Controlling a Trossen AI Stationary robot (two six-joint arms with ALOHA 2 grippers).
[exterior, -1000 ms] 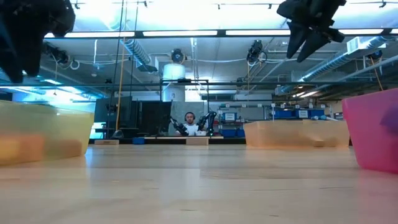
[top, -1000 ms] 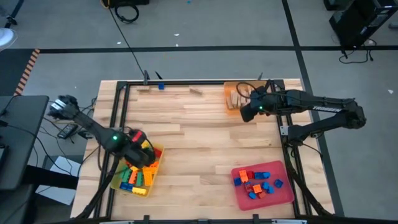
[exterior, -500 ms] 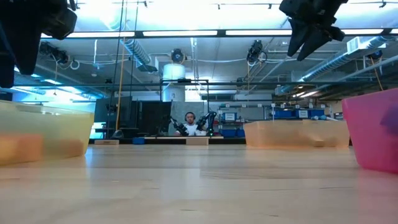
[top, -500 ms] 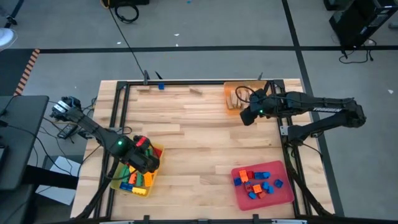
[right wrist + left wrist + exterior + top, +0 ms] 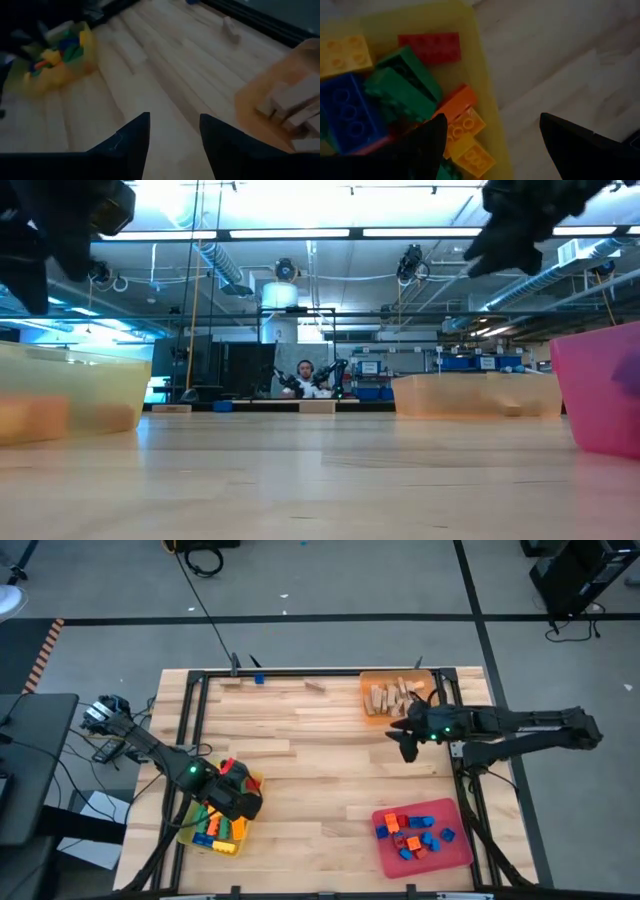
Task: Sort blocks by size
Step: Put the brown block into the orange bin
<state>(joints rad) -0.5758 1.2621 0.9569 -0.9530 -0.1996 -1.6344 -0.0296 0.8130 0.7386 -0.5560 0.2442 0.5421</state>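
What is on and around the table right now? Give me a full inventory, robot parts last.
Yellow tray: one, front-left of the table, holding large red, blue, green, yellow and orange bricks.
Orange tray: one, far right, holding several tan wooden pieces.
Red tray: one, front-right, holding small blue, red and orange bricks.
Loose blocks: a blue one and two tan ones, at the far edge of the table.
Person: one, seated in the room behind the table.
Left gripper: open, over the yellow tray's edge, empty.
Right gripper: open, over bare table in front of the orange tray, empty.
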